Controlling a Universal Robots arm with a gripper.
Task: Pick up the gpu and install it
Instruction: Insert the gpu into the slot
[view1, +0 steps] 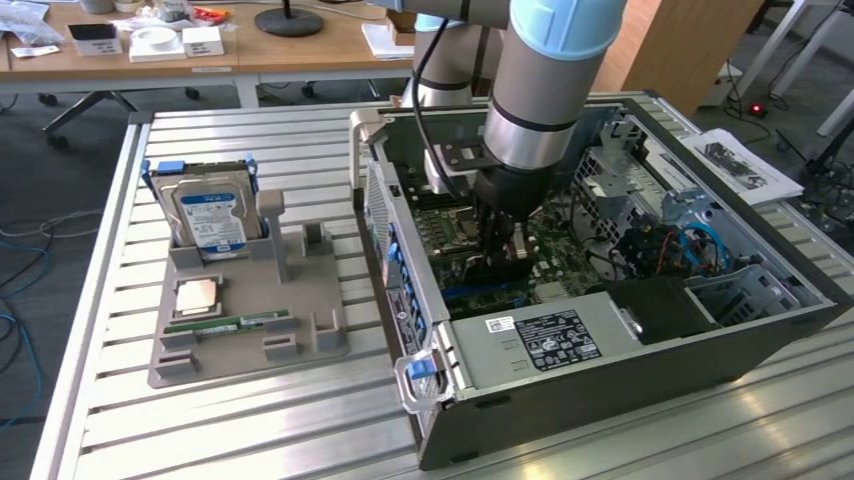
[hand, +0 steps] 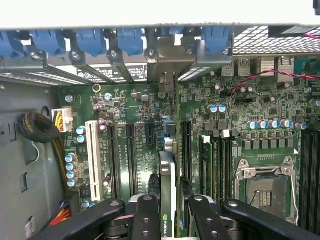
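GPU (hand: 168, 200) stands on edge, pinched tight by the gripper (hand: 170, 220), lined up over a board (hand: 145, 105) slot so it can plug in.

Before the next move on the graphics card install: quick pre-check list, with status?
1. Card in grip: ok. The gripper is shut on the graphics card, held on edge.
2. Arm inside the computer case: ok, over the motherboard.
3. Card lined up lengthwise with the expansion slots: ok.
4. Which slot it sits over: cannot tell.
5. Card bracket meeting the rear opening: cannot tell.
6. Cable bundle clear of the card: ok, off to the side.
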